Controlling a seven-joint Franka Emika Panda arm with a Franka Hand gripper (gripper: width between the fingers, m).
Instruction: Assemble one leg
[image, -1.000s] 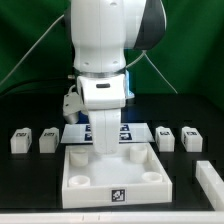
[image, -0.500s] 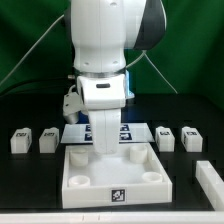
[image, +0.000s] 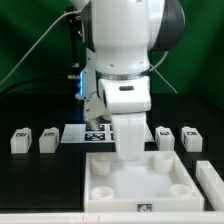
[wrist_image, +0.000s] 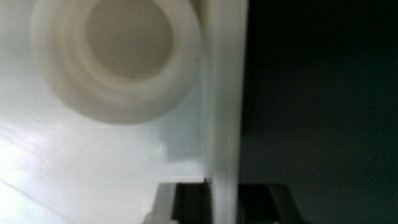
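Observation:
My gripper (image: 128, 152) is shut on the back rim of the large white panel (image: 140, 182), which lies flat on the black table. In the wrist view the gripper (wrist_image: 224, 205) has its dark fingers (wrist_image: 185, 206) on both sides of the panel's raised rim (wrist_image: 224, 100), next to a round socket (wrist_image: 111, 50). Small white legs with marker tags stand in a row: two at the exterior view's left (image: 20, 139) (image: 48, 139) and two at its right (image: 166, 137) (image: 192, 138). None is held.
The marker board (image: 92, 133) lies behind the panel, partly hidden by my arm. Another white part (image: 211, 176) sits at the exterior view's right edge, close to the panel's right side. Green backdrop behind.
My arm has moved to the exterior view's right and taken the white panel with it. The panel now lies close to the part at the right edge. The legs have not moved.

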